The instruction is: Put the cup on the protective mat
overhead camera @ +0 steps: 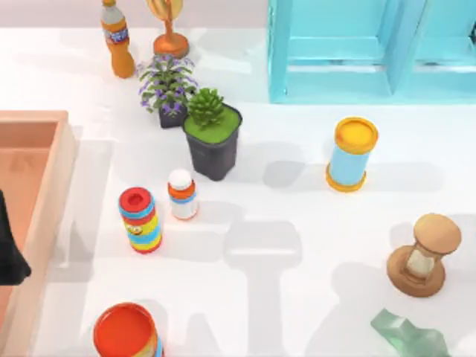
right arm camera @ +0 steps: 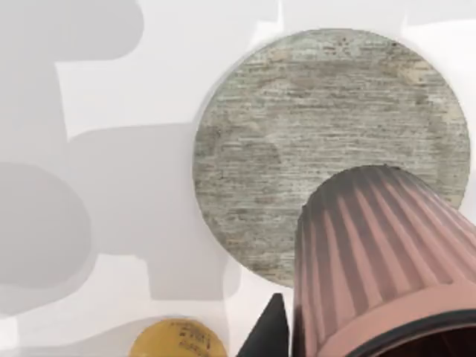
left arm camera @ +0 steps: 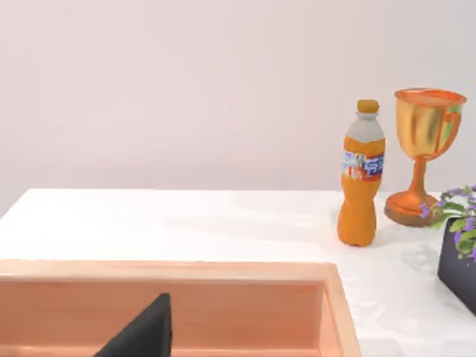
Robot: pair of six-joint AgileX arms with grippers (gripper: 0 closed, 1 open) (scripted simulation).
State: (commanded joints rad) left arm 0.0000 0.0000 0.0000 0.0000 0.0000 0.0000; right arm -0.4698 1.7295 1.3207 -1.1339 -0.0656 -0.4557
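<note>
In the right wrist view the cup (right arm camera: 379, 245), a ribbed brownish-mauve tumbler with a dark rim, sits close to the camera. My right gripper (right arm camera: 364, 327) is shut on it, with one dark finger (right arm camera: 272, 335) against its side. Under the cup lies the protective mat (right arm camera: 297, 134), a round grey weathered disc on the white table. The cup overlaps the mat's edge, and I cannot tell whether it touches the mat. My left gripper (overhead camera: 9, 253) is parked over the wooden tray (overhead camera: 52, 193) at the table's left; its dark tip (left arm camera: 145, 335) is in the left wrist view.
A light-blue cylinder with yellow ends (overhead camera: 351, 155), an hourglass (overhead camera: 422, 254), two striped red-capped canisters (overhead camera: 140, 219), a small white bottle (overhead camera: 182, 195), two potted plants (overhead camera: 212, 137), an orange bottle (overhead camera: 117, 41), a trophy (overhead camera: 169, 33) and a blue shelf (overhead camera: 372, 48) stand around.
</note>
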